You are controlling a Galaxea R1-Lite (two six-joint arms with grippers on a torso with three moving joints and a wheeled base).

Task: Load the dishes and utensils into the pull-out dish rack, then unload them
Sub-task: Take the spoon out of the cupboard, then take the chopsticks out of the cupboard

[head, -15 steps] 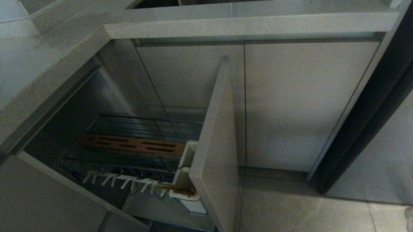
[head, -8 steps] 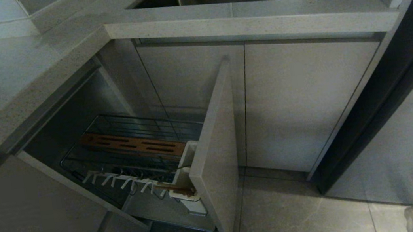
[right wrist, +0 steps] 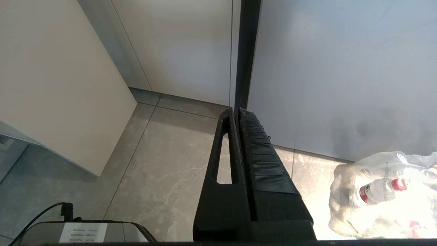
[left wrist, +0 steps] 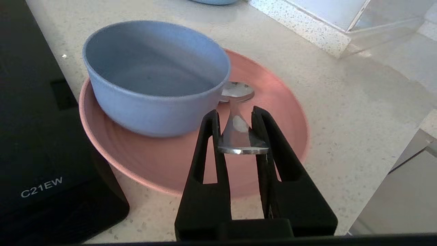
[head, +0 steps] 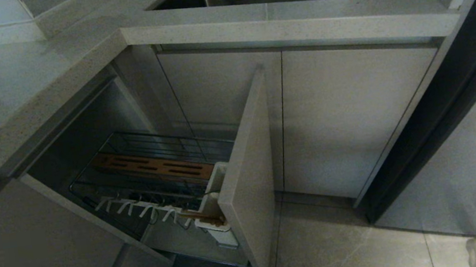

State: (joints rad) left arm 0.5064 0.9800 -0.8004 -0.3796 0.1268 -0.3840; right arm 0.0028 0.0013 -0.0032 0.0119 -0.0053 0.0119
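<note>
Gripping silver spoon (left wrist: pixel 239 136) handle: left end effector (left wrist: pixel 235 119), apparently above pink plate (left wrist: pixel 280 112), beside blue-grey bowl (left wrist: pixel 153 85).

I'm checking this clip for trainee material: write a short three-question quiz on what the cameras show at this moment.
1. True or false: the left gripper is shut on the silver spoon.
2. What does the blue-grey bowl stand on? A: the counter; B: the pink plate; C: the dish rack.
3. Fill in: the chopsticks rest in the rack's white ____.

Key: 1 true; 2 B; 3 utensil cup.
</note>
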